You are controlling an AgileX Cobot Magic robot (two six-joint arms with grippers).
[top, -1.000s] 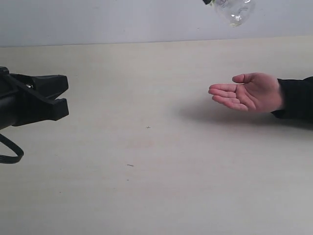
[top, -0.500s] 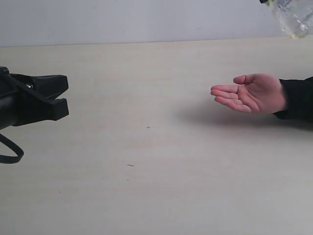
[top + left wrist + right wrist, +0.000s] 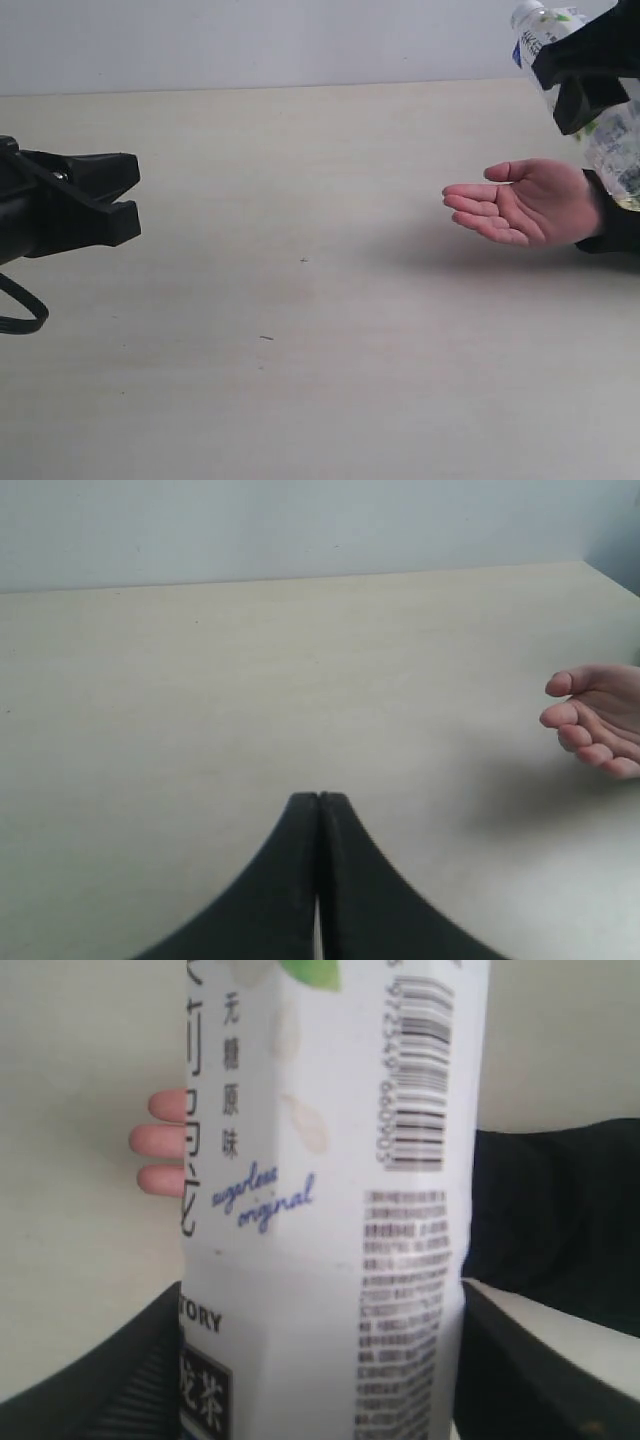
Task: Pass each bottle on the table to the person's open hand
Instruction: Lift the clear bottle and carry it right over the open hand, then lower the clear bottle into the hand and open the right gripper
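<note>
A clear bottle (image 3: 612, 145) with a white cap and a white label with green marks hangs tilted at the far right, above the person's wrist. My right gripper (image 3: 572, 90) is shut on its middle. In the right wrist view the bottle (image 3: 330, 1210) fills the gap between the two black fingers of the right gripper (image 3: 320, 1360). The person's open hand (image 3: 520, 205) lies palm up just left of and below the bottle, apart from it. Its fingertips (image 3: 160, 1145) show behind the label. My left gripper (image 3: 137, 200) hovers at the far left, shut and empty (image 3: 318, 798). No other bottle is in view.
The pale beige table (image 3: 300, 350) stretches between the two grippers, with a few tiny dark specks. A dark sleeve (image 3: 560, 1210) covers the person's forearm at the right edge. A black cable (image 3: 20, 315) loops under the left arm. The open hand (image 3: 600, 720) also shows in the left wrist view.
The right gripper has carried the bottle rightward and down, from the top edge to just above the person's wrist. The hand has drifted slightly right and lower. The left gripper has not moved.
</note>
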